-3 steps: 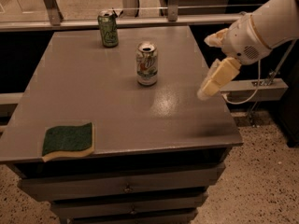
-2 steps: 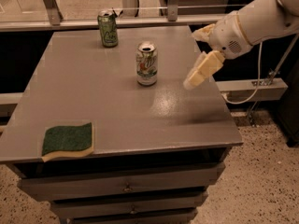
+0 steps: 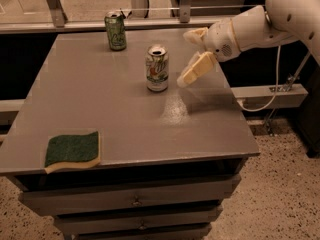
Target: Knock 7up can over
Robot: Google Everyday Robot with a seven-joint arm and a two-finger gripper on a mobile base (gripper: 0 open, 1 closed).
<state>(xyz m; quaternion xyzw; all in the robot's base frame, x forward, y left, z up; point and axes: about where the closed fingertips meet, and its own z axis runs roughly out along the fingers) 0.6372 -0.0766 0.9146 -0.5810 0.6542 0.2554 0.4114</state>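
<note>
The 7up can [image 3: 157, 68], silver-white with green and red markings, stands upright near the middle of the grey table [image 3: 100, 99]. My gripper [image 3: 188, 55] hovers just right of the can, at about its height and a small gap away from it. Its two cream fingers are spread open with nothing between them; the lower finger [image 3: 196, 69] points down-left toward the can. The white arm reaches in from the upper right.
An all-green can [image 3: 115, 30] stands upright at the table's far edge, left of the 7up can. A green sponge [image 3: 72, 150] lies at the front left corner. Drawers sit below the tabletop. A metal rail runs behind the table.
My gripper has moved left, from near the table's right edge to close beside the 7up can. The can still stands upright.
</note>
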